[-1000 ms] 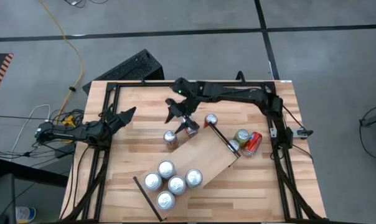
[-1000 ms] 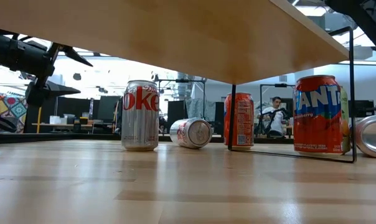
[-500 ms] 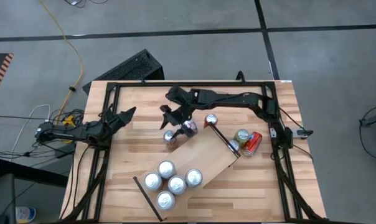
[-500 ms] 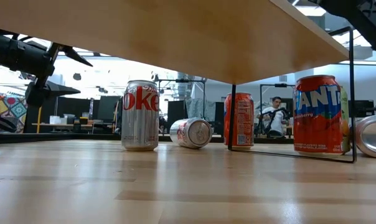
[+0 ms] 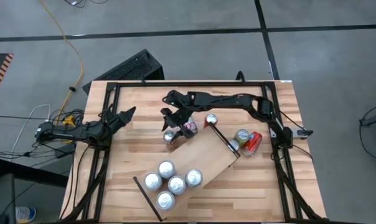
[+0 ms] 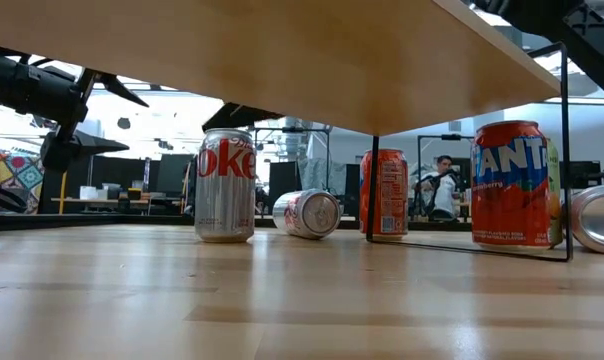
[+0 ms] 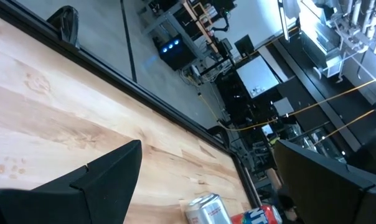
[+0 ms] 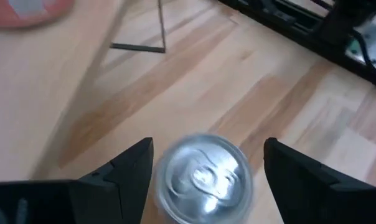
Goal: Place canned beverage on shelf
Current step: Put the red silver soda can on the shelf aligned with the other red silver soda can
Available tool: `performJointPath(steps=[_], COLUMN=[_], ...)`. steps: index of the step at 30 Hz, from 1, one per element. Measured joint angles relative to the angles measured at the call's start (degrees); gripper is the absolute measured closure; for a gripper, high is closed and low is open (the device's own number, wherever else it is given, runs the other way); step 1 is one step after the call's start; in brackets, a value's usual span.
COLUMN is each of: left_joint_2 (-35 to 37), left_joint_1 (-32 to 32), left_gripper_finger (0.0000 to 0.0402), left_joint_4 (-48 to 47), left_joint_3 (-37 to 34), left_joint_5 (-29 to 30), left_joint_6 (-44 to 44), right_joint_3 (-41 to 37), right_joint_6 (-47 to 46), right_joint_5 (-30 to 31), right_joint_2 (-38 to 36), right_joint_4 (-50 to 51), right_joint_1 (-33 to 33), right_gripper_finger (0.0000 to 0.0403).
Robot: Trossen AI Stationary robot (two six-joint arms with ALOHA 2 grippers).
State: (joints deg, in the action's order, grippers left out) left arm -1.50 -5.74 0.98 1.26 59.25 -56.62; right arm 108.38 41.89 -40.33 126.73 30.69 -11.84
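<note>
An upright silver Diet Coke can (image 5: 170, 138) (image 6: 225, 185) stands on the table just beyond the shelf's far long edge. My right gripper (image 5: 171, 126) (image 8: 208, 149) hovers open above it, one finger on each side of the can's top (image 8: 203, 177), apart from it. One fingertip (image 6: 244, 115) shows just above the can in the low view. The shelf (image 5: 203, 155), a pale board with black end strips, lies slantwise and bears several upright cans (image 5: 175, 183) at its near left end. My left gripper (image 5: 122, 117) (image 7: 219, 180) waits open at the table's left.
A silver can (image 5: 189, 128) (image 6: 310, 213) lies on its side right of the Diet Coke can. Another upright can (image 5: 211, 119) stands by the shelf's far black strip (image 5: 220, 138). Orange and red cans (image 5: 247, 140) (image 6: 512, 183) cluster at the right. The black frame (image 5: 175, 83) rims the table.
My right gripper has come down and gone a little toward the table's left, over the upright Diet Coke can, staying open. One of its fingertips has come into the low view above that can. No can has moved.
</note>
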Motion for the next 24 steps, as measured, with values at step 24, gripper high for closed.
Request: performJointPath(steps=[24], left_joint_2=[0.0], left_joint_1=[0.0], left_gripper_finger=[0.0051], left_joint_4=[-0.2], left_joint_3=[0.0], left_joint_5=[1.4], left_joint_6=[0.5], right_joint_3=[0.1], right_joint_6=[0.0], right_joint_5=[2.3], right_joint_2=[1.7], right_joint_4=[2.3], right_joint_1=[-0.1], right_gripper_finger=[0.0131])
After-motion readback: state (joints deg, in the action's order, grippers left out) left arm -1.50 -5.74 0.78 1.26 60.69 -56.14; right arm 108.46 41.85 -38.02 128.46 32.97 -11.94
